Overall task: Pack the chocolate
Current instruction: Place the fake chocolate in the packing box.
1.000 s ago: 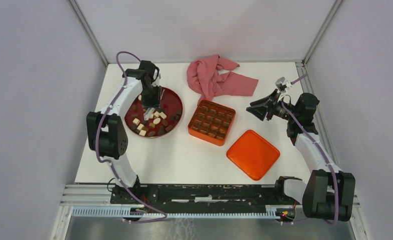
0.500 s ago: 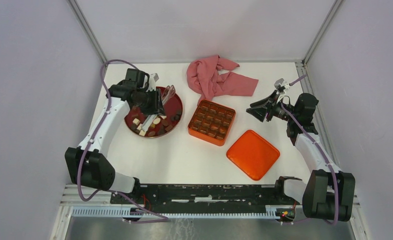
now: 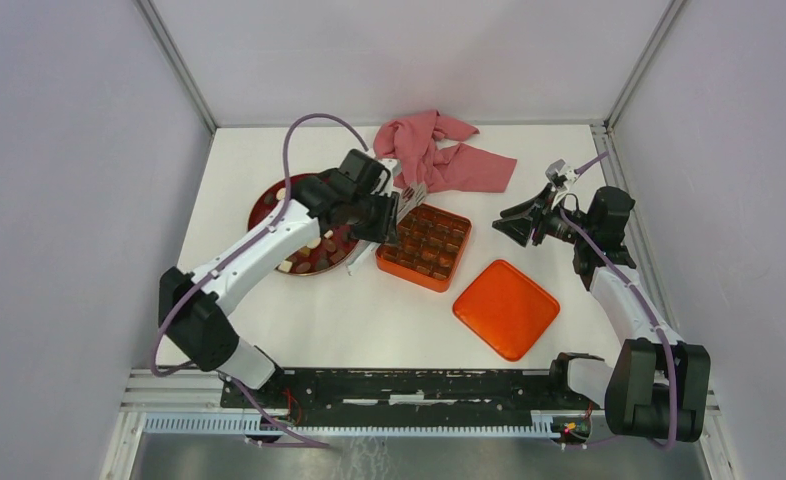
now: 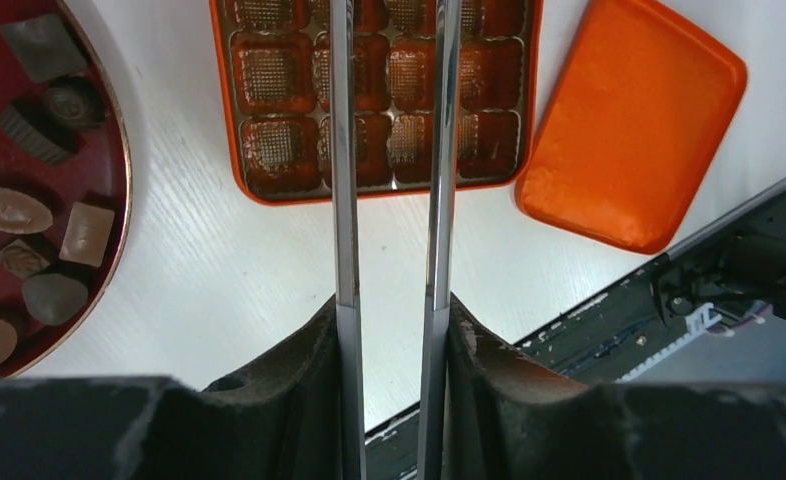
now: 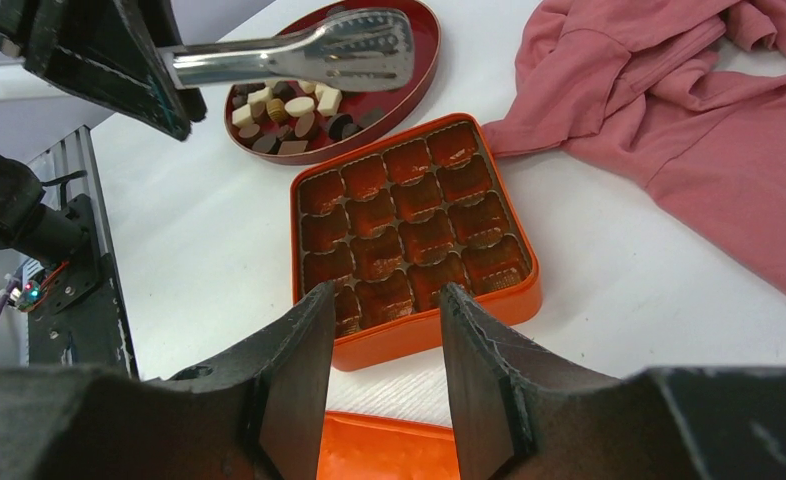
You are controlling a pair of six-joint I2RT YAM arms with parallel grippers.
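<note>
Mostly a risk of a dropped or misplaced piece

The chocolate (image 3: 305, 262) lies heaped on the dark-red plate (image 3: 261, 205), left of centre in the top view. The compartments of the orange tin (image 3: 424, 245) just beside it look unfilled. The left gripper (image 3: 389, 215) is clamped narrowly on a pair of metal tongs (image 4: 342, 200), whose blades reach out over the tin. Whether a piece sits between the tips I cannot tell: they run off the top of the left wrist view and are small in the upper left of the right wrist view. If one is there, a loose pinch could let it fall on the surface or into a wrong cell. The long blades could also knock the tin's wall. The left arm stretches diagonally from lower left toward the centre, wrist tipped down over the tin. The right arm is folded at the right edge, its gripper (image 5: 379, 300) half spread, empty and aimed at the tin.
</note>
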